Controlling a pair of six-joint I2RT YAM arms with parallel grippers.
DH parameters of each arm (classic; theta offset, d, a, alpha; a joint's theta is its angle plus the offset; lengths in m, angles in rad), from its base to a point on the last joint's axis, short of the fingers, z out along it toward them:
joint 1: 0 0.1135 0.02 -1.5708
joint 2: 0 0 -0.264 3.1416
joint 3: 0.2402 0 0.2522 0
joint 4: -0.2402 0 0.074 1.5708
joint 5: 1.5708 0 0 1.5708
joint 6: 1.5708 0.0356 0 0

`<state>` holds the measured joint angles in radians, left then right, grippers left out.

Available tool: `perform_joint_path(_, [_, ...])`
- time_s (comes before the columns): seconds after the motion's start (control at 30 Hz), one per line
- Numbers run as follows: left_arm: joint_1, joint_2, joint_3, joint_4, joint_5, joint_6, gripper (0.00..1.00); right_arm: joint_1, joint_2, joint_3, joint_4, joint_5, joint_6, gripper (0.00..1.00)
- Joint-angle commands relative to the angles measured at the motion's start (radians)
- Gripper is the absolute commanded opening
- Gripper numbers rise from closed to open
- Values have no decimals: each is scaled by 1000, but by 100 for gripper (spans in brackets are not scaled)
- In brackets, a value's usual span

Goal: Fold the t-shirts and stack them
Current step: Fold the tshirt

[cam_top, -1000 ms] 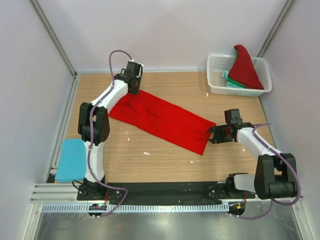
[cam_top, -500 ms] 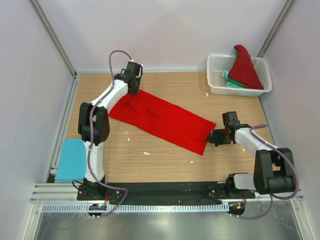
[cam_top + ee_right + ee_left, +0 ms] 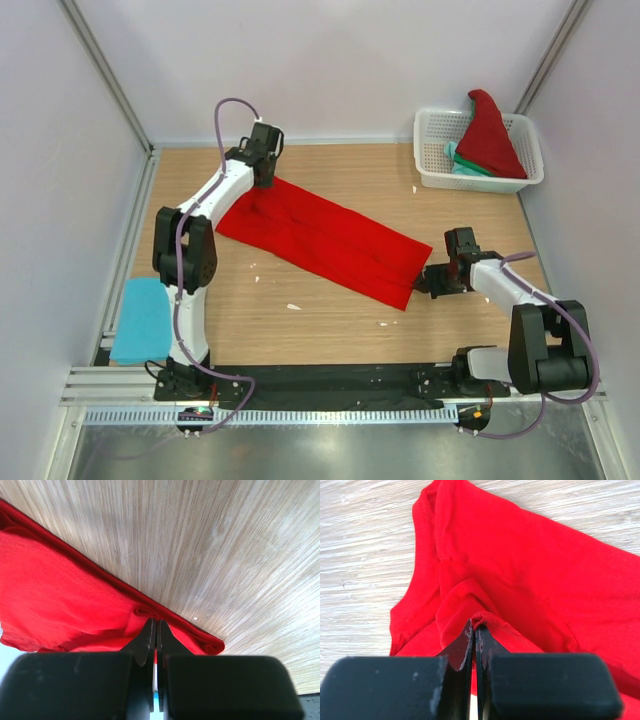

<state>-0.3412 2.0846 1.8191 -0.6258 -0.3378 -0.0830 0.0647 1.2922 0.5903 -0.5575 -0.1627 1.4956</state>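
A bright red t-shirt [image 3: 320, 238] lies stretched in a long strip across the table, from far left to near right. At its far-left end my left gripper [image 3: 262, 178] is shut on a pinch of the red cloth [image 3: 485, 617]. My right gripper [image 3: 428, 279] is shut on the strip's near-right edge, where the hem [image 3: 150, 614] bunches at the fingertips. A folded light blue t-shirt [image 3: 142, 319] lies at the table's left edge. Another red t-shirt [image 3: 488, 135] and a teal-green one [image 3: 462, 162] sit in the basket.
The white lattice basket [image 3: 432, 150] stands at the far right corner. Small white specks dot the wood in front of the strip. Metal frame rails run along the left side and the near edge.
My right gripper has moved in onto the shirt's near-right edge and shut on it. My left gripper has stayed shut on the far-left end, and the cloth has barely shifted.
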Motion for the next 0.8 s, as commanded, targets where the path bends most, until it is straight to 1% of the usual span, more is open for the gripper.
perform_joint_path(0.0, [-1, -43, 28, 11, -36, -9, 0, 3, -28, -4, -6, 14, 3, 1])
perform_joint_path(0.33, [-1, -14, 49, 9, -89, -9, 0, -16, 5, 46, -2, 17, -5, 1])
perform_joint_path(0.47, [-1, -6, 49, 15, -90, -9, 0, -20, 44, 101, -13, 28, -23, 1])
perform_joint_path(0.77, [-1, 22, 69, 18, -92, -3, 0, -37, 79, 132, -13, 40, -35, 1])
